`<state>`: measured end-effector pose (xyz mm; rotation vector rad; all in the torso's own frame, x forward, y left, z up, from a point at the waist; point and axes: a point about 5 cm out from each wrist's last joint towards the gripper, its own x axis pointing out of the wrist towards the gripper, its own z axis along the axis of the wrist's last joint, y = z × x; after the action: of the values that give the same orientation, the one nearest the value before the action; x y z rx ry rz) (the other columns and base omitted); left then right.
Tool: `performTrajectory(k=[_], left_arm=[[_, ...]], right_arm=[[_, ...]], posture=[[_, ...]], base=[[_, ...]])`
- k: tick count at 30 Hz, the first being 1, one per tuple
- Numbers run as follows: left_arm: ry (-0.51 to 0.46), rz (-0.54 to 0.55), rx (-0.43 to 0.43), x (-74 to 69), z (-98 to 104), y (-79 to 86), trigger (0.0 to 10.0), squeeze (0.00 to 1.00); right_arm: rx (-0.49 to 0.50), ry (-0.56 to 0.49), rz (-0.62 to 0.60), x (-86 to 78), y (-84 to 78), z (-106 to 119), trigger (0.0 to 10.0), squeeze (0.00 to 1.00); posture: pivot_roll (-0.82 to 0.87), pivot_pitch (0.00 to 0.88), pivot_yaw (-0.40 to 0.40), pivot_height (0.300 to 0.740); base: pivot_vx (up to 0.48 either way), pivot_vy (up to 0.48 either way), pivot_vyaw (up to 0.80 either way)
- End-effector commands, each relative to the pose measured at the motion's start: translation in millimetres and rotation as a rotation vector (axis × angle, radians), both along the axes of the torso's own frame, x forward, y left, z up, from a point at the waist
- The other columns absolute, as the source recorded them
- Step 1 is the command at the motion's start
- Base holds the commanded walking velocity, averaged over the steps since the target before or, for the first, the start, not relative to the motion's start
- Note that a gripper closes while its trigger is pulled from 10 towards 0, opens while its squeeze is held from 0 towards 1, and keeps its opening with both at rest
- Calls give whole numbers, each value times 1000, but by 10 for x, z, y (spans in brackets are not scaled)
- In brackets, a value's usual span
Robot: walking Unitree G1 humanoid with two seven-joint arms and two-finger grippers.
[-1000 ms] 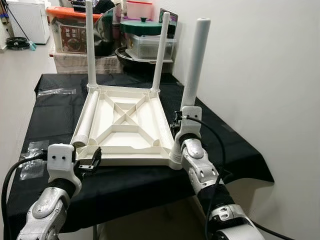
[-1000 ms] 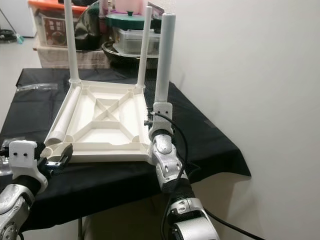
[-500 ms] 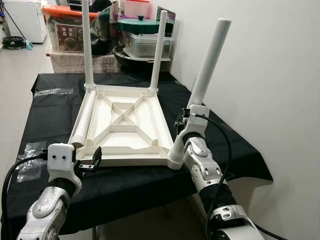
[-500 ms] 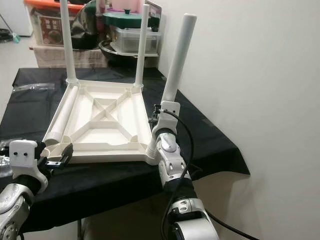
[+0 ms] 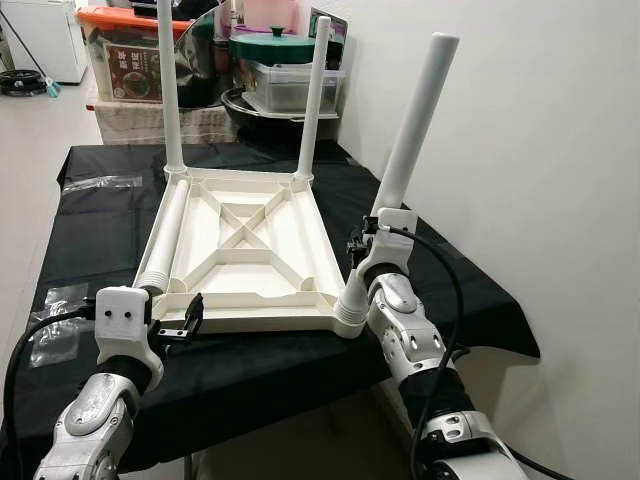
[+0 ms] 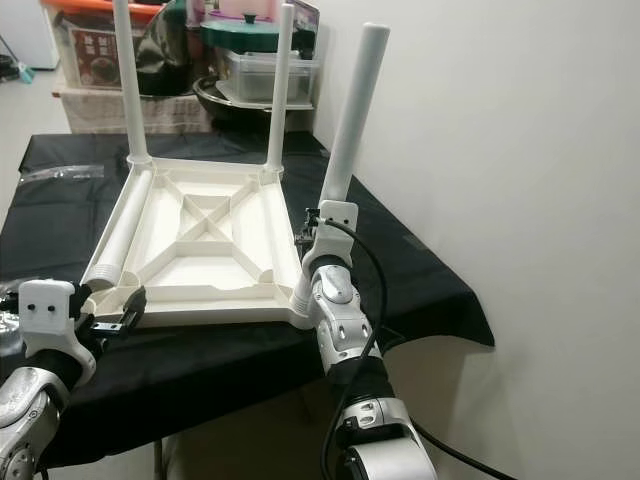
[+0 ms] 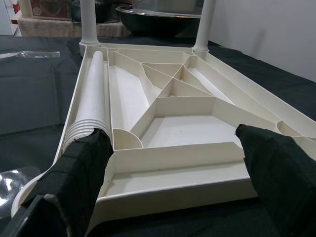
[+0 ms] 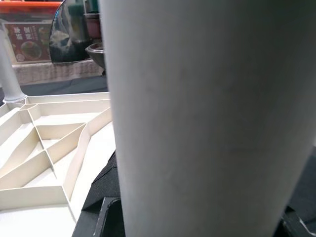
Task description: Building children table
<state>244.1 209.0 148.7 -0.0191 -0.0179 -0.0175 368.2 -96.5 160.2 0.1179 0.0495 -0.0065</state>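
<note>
The black-draped work table carries the inverted white tabletop, ribbed underside up, its long axis running away from the robot. Two legs stand upright in the far corner sockets. A loose fourth leg lies flat inside the tabletop along its left edge, parallel to that long axis, with its ribbed end pointing toward the robot.

The third leg stands at the near right corner, foot at the socket, shaft tilted so that its top leans to the right, away from the tabletop, and out of parallel with the two seated legs. The right gripper is clamped around this leg low on the shaft, just above the socket; in the right wrist view the white shaft runs between the fingers.

The left gripper hovers at the near left corner, fingers spread wide, with the near rim and the ribbed end of the lying leg between them but nothing pinched.

Judgement: the decisive relation is the third leg's axis against the socket axis. The top would have to swing left toward vertical before pressing down, and the right arm alone controls it. The lying leg is nearer the left gripper.
</note>
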Motion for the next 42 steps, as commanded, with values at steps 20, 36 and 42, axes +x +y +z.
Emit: performTrajectory(k=[20, 36, 42], left_arm=[[0, -12, 16, 29, -14, -15, 10000, 0], [1, -12, 13, 33, -25, -18, 10000, 0], [0, -13, 12, 35, -26, -23, 10000, 0]], right_arm=[[13, 126, 11, -105, -29, -207, 10000, 0], [-50, 70, 72, -152, 43, -148, 10000, 0], [-46, 65, 77, -157, 45, -124, 10000, 0]], posture=[[89, 0, -113, 740], [87, 0, -114, 740], [86, 0, -116, 740]], base=[[0, 0, 0], [0, 0, 0], [0, 0, 0]])
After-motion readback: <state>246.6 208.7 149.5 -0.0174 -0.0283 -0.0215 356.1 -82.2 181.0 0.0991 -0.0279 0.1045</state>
